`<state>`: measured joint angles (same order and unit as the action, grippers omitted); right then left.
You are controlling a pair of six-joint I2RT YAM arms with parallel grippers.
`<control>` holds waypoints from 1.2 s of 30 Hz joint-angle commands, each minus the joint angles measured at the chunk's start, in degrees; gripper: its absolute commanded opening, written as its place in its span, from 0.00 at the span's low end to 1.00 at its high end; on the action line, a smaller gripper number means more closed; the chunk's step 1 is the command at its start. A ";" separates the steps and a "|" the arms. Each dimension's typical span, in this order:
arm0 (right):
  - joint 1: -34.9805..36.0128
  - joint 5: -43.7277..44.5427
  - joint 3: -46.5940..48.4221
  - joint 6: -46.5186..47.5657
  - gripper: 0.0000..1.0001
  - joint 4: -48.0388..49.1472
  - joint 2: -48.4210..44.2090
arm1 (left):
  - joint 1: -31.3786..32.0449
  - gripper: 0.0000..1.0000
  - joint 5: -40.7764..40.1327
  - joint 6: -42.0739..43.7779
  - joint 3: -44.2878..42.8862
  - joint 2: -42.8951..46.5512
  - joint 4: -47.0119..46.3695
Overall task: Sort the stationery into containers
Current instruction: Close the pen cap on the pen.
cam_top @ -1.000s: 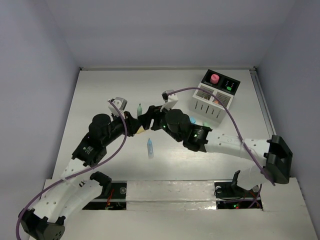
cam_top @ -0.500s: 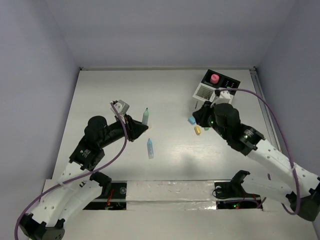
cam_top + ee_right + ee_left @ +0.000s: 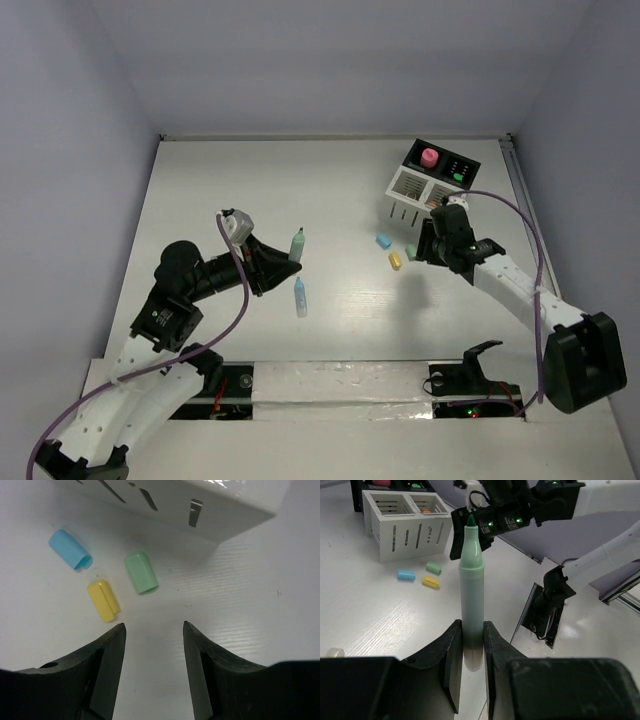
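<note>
My left gripper [image 3: 283,262] [image 3: 471,625] is shut on the lower end of a pale green pen [image 3: 296,244] [image 3: 471,580], which it holds off the table with the tip pointing away. My right gripper [image 3: 422,250] [image 3: 154,625] hangs open, just above the table. Past its fingertips lie a green chunk [image 3: 141,572] [image 3: 411,251], a yellow chunk [image 3: 103,600] [image 3: 394,260] and a blue chunk [image 3: 70,549] [image 3: 382,241]. Behind them stands the white slatted box [image 3: 412,190] [image 3: 200,500] [image 3: 407,525], joined to the black box [image 3: 445,165], which has a round pink button on top.
A pale blue pen [image 3: 300,297] lies on the table between the arms. A small white piece [image 3: 334,652] lies near my left gripper. The table's near edge with both arm bases runs along the bottom, and a rail [image 3: 522,190] lines the right side.
My right gripper left the green pen by my left gripper, swung right to the boxes, then came down over the three chunks and closed part way. My left arm drew back slightly, still holding the pen.
</note>
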<state>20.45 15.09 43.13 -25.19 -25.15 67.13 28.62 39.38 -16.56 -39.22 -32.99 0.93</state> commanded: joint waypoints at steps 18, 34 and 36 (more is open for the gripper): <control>-2.61 -7.36 11.35 12.80 0.58 4.41 23.47 | -0.23 0.00 0.18 0.12 0.02 1.62 -3.48; -2.61 -11.30 16.10 13.50 0.47 3.35 30.86 | -0.23 0.00 0.61 -0.14 0.20 1.44 -3.74; -2.61 -11.66 16.19 12.72 0.43 3.00 31.13 | -0.23 0.00 0.44 -0.14 0.20 1.35 -3.65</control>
<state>18.06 6.02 57.58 -12.40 -21.82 96.40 28.62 38.98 -16.58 -39.22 -31.86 0.62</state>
